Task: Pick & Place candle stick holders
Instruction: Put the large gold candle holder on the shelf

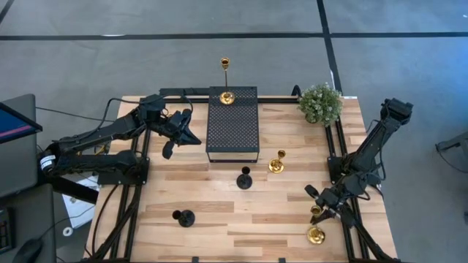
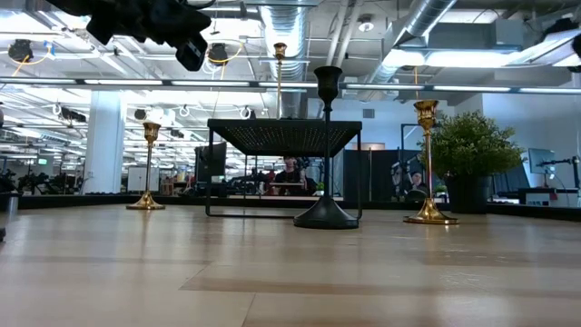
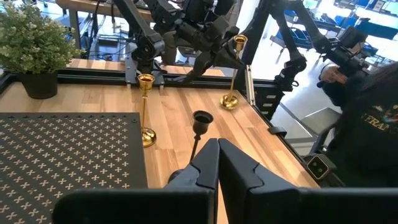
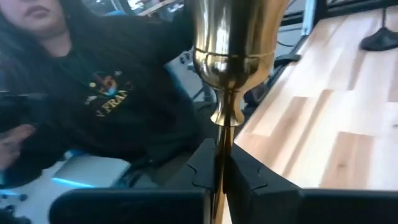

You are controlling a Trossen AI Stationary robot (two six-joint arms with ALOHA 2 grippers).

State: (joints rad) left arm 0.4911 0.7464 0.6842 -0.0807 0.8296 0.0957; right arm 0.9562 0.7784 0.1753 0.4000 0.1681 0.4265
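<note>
Your right gripper [image 4: 219, 171] is clamped on the thin upright stem of the shiny gold candlestick holder [image 1: 316, 232], far from the black perforated platform [image 1: 233, 139]; the left gripper [image 3: 217, 165] is closed and empty beside it.

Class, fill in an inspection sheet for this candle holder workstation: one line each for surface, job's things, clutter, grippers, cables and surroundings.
Surface: wooden table in a black frame.
Job's things: one gold holder on the black perforated platform; a second gold holder and two black holders standing on the wood; a third gold holder at the table's right edge.
Clutter: potted plant at the far right corner.
Grippers: right gripper shut on the third gold holder's stem; left gripper shut, empty, beside the platform.
Cables: dark leads along the left arm.
Surroundings: person in a dark hoodie beside the table's front edge.
</note>
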